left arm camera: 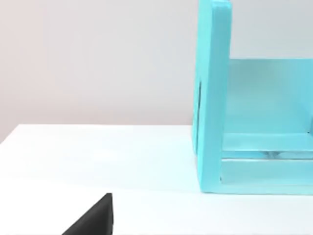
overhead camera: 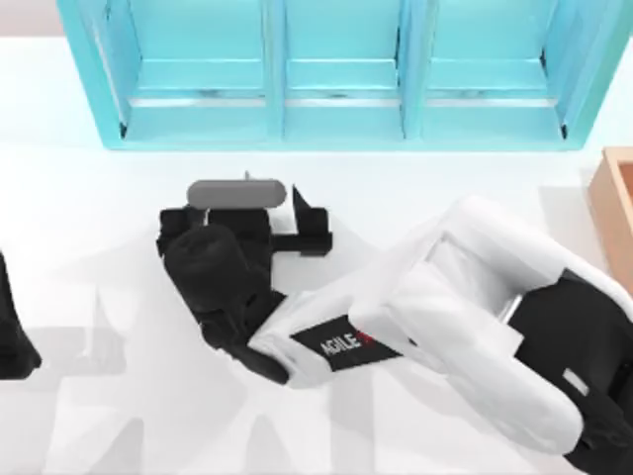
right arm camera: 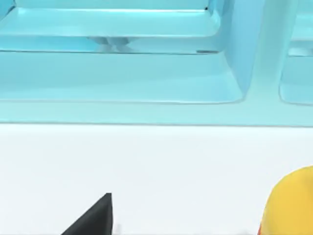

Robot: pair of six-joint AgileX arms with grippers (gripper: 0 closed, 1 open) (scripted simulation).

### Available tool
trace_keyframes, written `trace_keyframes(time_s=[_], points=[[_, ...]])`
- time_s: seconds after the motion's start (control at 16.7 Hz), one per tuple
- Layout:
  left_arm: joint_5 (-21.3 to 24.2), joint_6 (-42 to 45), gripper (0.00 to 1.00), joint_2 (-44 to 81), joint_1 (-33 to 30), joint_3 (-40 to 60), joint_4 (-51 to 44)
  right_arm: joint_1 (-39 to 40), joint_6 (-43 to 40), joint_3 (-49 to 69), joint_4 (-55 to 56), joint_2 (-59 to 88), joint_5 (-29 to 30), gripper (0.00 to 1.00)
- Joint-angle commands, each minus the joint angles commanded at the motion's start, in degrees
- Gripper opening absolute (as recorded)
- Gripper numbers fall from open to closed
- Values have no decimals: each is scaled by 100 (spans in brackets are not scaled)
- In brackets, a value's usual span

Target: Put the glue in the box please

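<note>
The glue (right arm camera: 291, 208) shows in the right wrist view as a yellow-orange rounded body at the picture's edge, on the white table just in front of the turquoise shelf unit. My right arm reaches across to the table's left-middle, and its gripper (overhead camera: 303, 220) stands open in front of the shelf; one black finger (right arm camera: 95, 218) shows, apart from the glue. From above, the arm hides the glue. The box (overhead camera: 619, 213) is a light brown wall at the table's right edge. My left arm (overhead camera: 14, 336) is parked at the left edge.
The big turquoise shelf unit (overhead camera: 341, 94) with three compartments runs along the back of the table, and its end wall (left arm camera: 212, 98) shows in the left wrist view. White table top (overhead camera: 119, 218) lies open to the left of the right gripper.
</note>
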Motion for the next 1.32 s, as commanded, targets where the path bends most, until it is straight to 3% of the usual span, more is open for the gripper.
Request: trace_keyframes(time_s=[0.06,0.84,1.32], points=[[0,0,100,0,0,0,0,0,0,0,0,0,0,100],[0,0,100,0,0,0,0,0,0,0,0,0,0,2],[0,0,100,0,0,0,0,0,0,0,0,0,0,0]])
